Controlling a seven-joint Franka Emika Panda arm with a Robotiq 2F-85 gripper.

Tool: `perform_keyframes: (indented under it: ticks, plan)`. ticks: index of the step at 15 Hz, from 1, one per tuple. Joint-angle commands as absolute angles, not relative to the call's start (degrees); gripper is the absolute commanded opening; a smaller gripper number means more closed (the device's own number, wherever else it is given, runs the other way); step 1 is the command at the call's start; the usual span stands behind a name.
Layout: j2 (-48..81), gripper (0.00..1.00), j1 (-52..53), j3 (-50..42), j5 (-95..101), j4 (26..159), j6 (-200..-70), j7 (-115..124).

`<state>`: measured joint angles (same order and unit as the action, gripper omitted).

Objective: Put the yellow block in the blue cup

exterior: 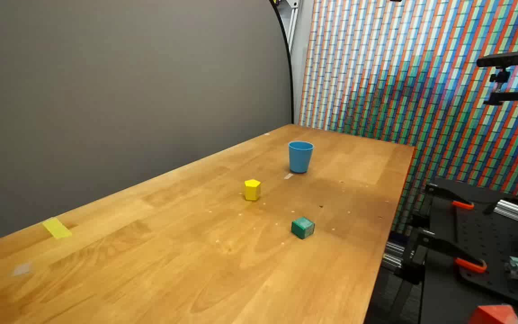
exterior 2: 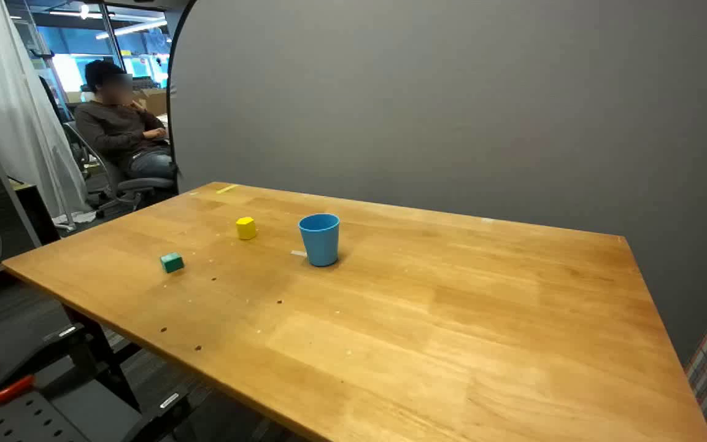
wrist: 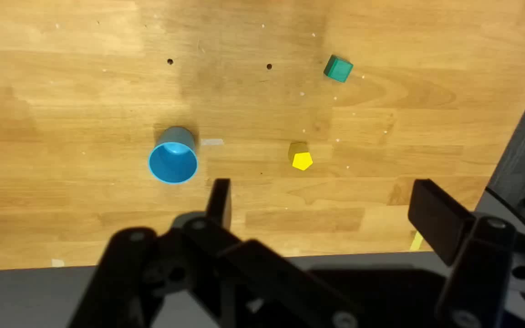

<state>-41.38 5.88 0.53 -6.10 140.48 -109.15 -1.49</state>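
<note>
The yellow block (exterior: 252, 191) is a small five-sided prism standing upright on the wooden table; it also shows in an exterior view (exterior 2: 246, 228) and the wrist view (wrist: 302, 160). The blue cup (exterior: 300, 157) stands upright, mouth up, apart from the block; it also shows in an exterior view (exterior 2: 320, 240). In the wrist view the cup (wrist: 173, 159) is left of the block, and its visible inside looks empty. My gripper (wrist: 321, 182) is wide open with nothing between its fingers, high above the table. It is out of sight in both exterior views.
A small green block (exterior: 303, 227) lies on the table, also in the wrist view (wrist: 339, 69). A flat yellow tape patch (exterior: 57, 228) is near the table's edge. A grey screen (exterior 2: 452, 110) stands behind the table. A person (exterior 2: 121, 123) sits beyond it.
</note>
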Motion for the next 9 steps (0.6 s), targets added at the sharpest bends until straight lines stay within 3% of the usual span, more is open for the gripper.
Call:
perform_keyframes:
  ticks: [1, 5, 9]
  plan:
    - [-41.38, 1.0, 5.29, 0.95, -6.43, 140.08, -109.07, -1.81]
    - [-41.73, 1.0, 5.29, 0.94, -6.44, 139.29, -109.06, -1.81]
    - [-33.61, 1.0, 7.63, 4.94, -7.19, 136.91, -111.93, -0.79]
